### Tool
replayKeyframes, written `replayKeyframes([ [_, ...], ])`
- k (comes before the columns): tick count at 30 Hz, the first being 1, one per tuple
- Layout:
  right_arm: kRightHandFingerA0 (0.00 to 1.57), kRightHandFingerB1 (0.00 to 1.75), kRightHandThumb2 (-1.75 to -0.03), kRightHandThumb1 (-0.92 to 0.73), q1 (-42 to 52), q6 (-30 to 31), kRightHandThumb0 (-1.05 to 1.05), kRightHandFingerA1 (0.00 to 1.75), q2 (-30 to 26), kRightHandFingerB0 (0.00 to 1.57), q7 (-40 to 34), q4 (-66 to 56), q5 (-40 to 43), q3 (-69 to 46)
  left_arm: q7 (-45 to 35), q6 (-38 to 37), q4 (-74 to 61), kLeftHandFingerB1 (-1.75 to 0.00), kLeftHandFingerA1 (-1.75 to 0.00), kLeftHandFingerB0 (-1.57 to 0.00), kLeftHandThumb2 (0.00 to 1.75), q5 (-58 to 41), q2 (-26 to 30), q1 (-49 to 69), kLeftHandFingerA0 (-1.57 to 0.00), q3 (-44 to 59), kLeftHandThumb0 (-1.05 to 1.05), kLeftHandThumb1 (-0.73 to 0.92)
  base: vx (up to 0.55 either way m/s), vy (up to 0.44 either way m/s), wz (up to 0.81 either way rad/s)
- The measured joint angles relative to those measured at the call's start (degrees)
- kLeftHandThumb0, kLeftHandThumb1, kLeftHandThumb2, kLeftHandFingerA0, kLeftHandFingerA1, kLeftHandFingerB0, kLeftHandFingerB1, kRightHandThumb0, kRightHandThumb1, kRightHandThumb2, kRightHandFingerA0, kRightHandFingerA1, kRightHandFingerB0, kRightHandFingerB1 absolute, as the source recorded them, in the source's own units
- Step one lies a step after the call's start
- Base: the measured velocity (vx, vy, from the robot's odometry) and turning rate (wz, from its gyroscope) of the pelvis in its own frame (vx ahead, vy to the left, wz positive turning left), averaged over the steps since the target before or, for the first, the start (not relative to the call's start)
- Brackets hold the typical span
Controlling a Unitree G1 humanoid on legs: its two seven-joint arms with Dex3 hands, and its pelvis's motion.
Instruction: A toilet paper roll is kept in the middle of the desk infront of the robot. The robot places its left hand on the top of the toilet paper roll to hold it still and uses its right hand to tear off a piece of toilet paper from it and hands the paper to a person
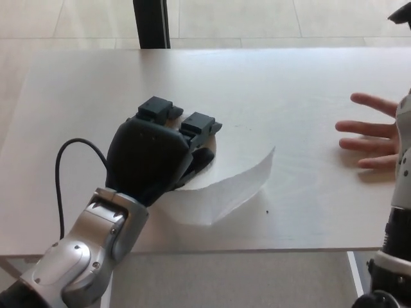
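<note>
Left hand (154, 154): palm down, fingers clamped over the roll (209, 142)
Right hand: fingers out of sight; forearm (401, 192) raised
Desk (270, 83): pale, loose paper tail (225, 192), a person's fingers (366, 131)

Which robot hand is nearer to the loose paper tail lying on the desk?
Left. The left robot hand rests on the roll, right beside the paper tail. Of the right robot hand only a dark tip shows at the top right corner, far from the tail.
</note>
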Motion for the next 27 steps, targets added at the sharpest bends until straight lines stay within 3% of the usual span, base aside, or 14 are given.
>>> replayKeyframes([
  [1, 0.96, 1.51, -1.26, -0.46, 0.1, -0.1, -0.14, 1.73, -1.3, 0.81, 0.2, 1.5, -0.7, 0.9, 0.1, -0.2, -0.1, -0.52, -0.64, -0.53, 0.66, 0.1, 0.0, 0.1, -0.48, 0.1, -0.51, 0.86, 0.00, 0.000, 0.00],
  [2, 1.22, 1.24, -1.16, -0.44, 0.5, -0.3, -0.20, 1.37, -3.5, 1.03, 0.5, 3.3, -1.7, 2.3, 0.3, -0.2, -0.2, -0.52, -0.63, -0.53, 0.66, 0.2, 0.0, 0.2, -0.48, 0.2, -0.51, 0.87, 0.00, 0.000, 0.00],
  [3, 1.20, 1.22, -1.14, -0.46, 0.7, -0.5, -0.23, 1.36, -4.7, 1.01, 0.6, 4.2, -2.3, 3.1, 0.4, -0.2, -0.3, -0.52, -0.64, -0.53, 0.66, 0.2, 0.0, 0.2, -0.49, 0.3, -0.52, 0.87, 0.00, 0.000, 0.00],
  [4, 0.89, 1.48, -1.08, -0.51, 1.1, -0.8, -0.22, 1.70, -6.4, 0.80, 0.7, 5.7, -3.2, 4.3, 0.6, -0.2, -0.4, -0.52, -0.63, -0.53, 0.66, 0.3, -0.1, 0.2, -0.49, 0.3, -0.51, 0.87, 0.00, 0.000, 0.00],
  [6, 0.96, 1.47, -1.04, -0.54, 2.1, -1.4, -0.20, 1.73, -9.9, 0.72, 0.9, 8.5, -4.8, 6.5, 0.8, -0.2, -0.6, -0.51, -0.61, -0.51, 0.66, 0.4, -0.1, 0.2, -0.46, 0.5, -0.51, 0.88, 0.00, 0.000, 0.00],
  [7, 0.86, 1.55, -0.87, -0.59, 2.4, -1.6, -0.21, 1.75, -10.9, 0.72, 1.0, 9.3, -5.4, 7.3, 0.9, -0.2, -0.7, -0.51, -0.62, -0.52, 0.66, 0.5, -0.1, 0.2, -0.47, 0.5, -0.51, 0.87, 0.00, 0.000, 0.00],
  [9, 0.84, 1.48, -0.80, -0.63, 3.1, -2.1, -0.20, 1.73, -14.6, 0.71, 1.1, 12.5, -7.2, 9.8, 1.0, -0.2, -1.1, -0.50, -0.61, -0.52, 0.66, 0.5, -0.1, 0.2, -0.47, 0.7, -0.50, 0.87, 0.00, 0.000, 0.00],
  [17, 0.82, 1.53, -0.80, -0.61, 4.4, -3.3, -0.14, 1.75, -24.9, 0.68, 1.3, 22.1, -13.1, 19.4, 1.1, -0.2, -1.9, -0.51, -0.63, -0.52, 0.65, 0.7, -0.1, 0.5, -0.45, 0.9, -0.50, 0.86, 0.00, 0.000, 0.00],
  [19, 0.83, 1.38, -0.68, -0.65, 4.4, -3.6, -0.14, 1.72, -27.1, 0.72, 1.3, 24.7, -14.7, 22.1, 1.1, -0.2, -2.0, -0.50, -0.62, -0.52, 0.65, 0.7, -0.1, 0.5, -0.48, 1.0, -0.50, 0.86, 0.00, 0.000, 0.00],
  [21, 0.85, 1.36, -0.66, -0.65, 4.5, -3.9, -0.14, 1.73, -29.0, 0.74, 1.2, 27.0, -16.2, 24.7, 1.2, -0.2, -2.0, -0.51, -0.62, -0.53, 0.65, 0.7, -0.1, 0.6, -0.49, 1.1, -0.50, 0.86, 0.00, 0.000, 0.00],
  [22, 0.86, 1.23, -0.61, -0.66, 4.5, -4.1, -0.19, 1.74, -29.9, 0.77, 1.2, 28.0, -16.8, 25.9, 1.2, -0.2, -1.9, -0.51, -0.62, -0.52, 0.65, 0.7, -0.1, 0.7, -0.48, 1.2, -0.49, 0.85, 0.00, 0.000, 0.00],
  [25, 0.87, 1.22, -0.61, -0.64, 4.5, -4.6, -0.19, 1.74, -32.3, 0.76, 1.0, 31.2, -19.1, 29.7, 1.2, -0.2, -1.8, -0.51, -0.61, -0.54, 0.65, 0.7, -0.1, 0.9, -0.49, 1.3, -0.49, 0.85, 0.00, 0.000, 0.00],
  [26, 0.87, 0.91, -0.59, -0.60, 4.5, -4.8, -0.25, 1.68, -33.0, 0.83, 0.9, 32.1, -19.8, 31.0, 1.2, -0.2, -1.7, -0.51, -0.62, -0.55, 0.64, 0.7, -0.2, 1.0, -0.50, 1.4, -0.49, 0.84, 0.00, 0.000, 0.00],
  [27, 0.87, 0.91, -0.59, -0.60, 4.5, -5.0, -0.25, 1.68, -33.7, 0.83, 0.8, 33.1, -20.7, 32.3, 1.2, -0.2, -1.7, -0.51, -0.62, -0.55, 0.64, 0.7, -0.2, 1.1, -0.50, 1.5, -0.49, 0.84, 0.00, 0.000, 0.00],
])
